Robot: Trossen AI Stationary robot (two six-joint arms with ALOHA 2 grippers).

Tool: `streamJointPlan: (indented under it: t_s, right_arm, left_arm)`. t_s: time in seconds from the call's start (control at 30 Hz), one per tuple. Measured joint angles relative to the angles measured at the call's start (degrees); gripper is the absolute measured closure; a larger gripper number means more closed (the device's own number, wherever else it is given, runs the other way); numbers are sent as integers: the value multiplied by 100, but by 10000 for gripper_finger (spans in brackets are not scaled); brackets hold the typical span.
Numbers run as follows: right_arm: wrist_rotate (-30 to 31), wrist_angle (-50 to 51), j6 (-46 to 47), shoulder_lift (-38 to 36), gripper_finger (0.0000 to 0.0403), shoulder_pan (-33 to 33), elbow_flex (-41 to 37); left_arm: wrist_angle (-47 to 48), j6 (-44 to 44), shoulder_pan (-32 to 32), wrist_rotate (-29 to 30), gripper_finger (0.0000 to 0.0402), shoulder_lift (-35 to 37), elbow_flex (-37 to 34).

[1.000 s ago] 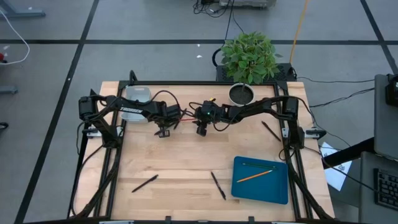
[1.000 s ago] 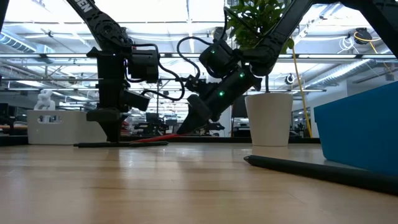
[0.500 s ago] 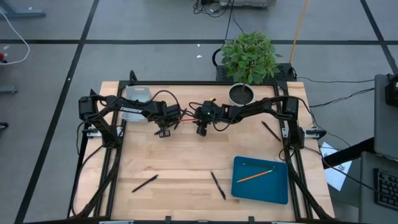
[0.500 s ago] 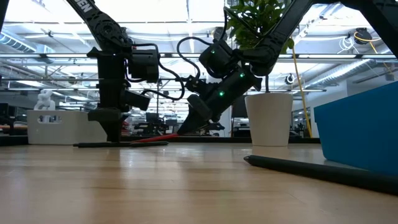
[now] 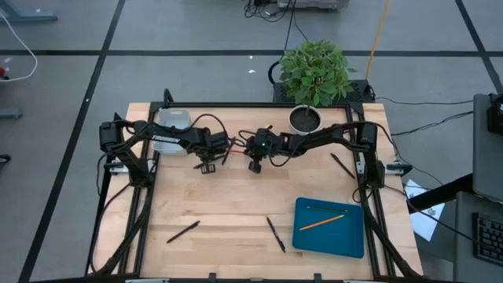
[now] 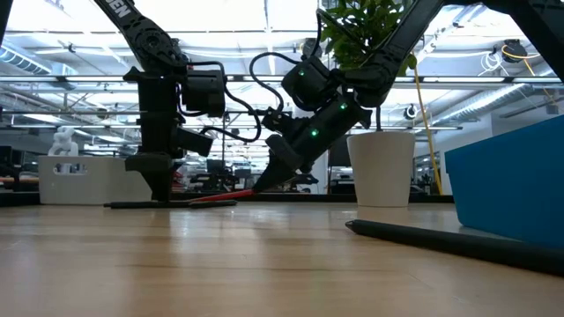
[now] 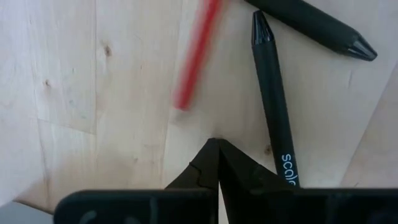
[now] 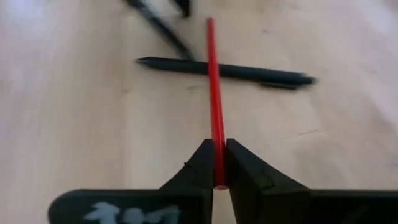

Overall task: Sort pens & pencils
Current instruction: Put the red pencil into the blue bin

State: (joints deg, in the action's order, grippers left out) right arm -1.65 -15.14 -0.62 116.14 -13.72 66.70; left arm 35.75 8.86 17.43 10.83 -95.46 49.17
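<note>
The pale wooden table [image 5: 236, 212] looks smooth, light grain and small knots showing. Matt black plastic pens [image 7: 273, 106] lie on it beside a smooth, slightly glossy red pencil [image 8: 214, 118]. The blue plastic tray [image 5: 310, 234] on the table looks matt too.

The light was bright and even in the high view, and the wooden table [image 5: 236, 204] showed only soft, short shadows under the arms. In the low view the light came from the ceiling lamps and windows of the room behind, so the arms stood as dark shapes against it. The near table surface there was out of focus and had a pale shine. A black pen [image 6: 441, 239] at the near right was also soft. In the left wrist view the red pencil [image 7: 196, 56] was blurred, while the pens beside it were sharp. In the right wrist view the far pens were blurred and the table looked slightly washed out.
</note>
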Motion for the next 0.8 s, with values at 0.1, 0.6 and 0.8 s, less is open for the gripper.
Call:
streamJointPlan:
  t_s: [0.1, 0.6, 0.8]
  right_arm:
    - [21, 19, 2, 0, 394, -11, 0]
    - [2, 40, 2, 0, 395, -9, 0]
    - [-7, 44, 37, 0, 395, -7, 0]
  left_arm:
    - [0, -18, 2, -20, 399, 0, 0]
    - [-7, -205, 7, 59, 259, 7, 11]
    - [144, -220, 2, 301, 216, 11, 31]
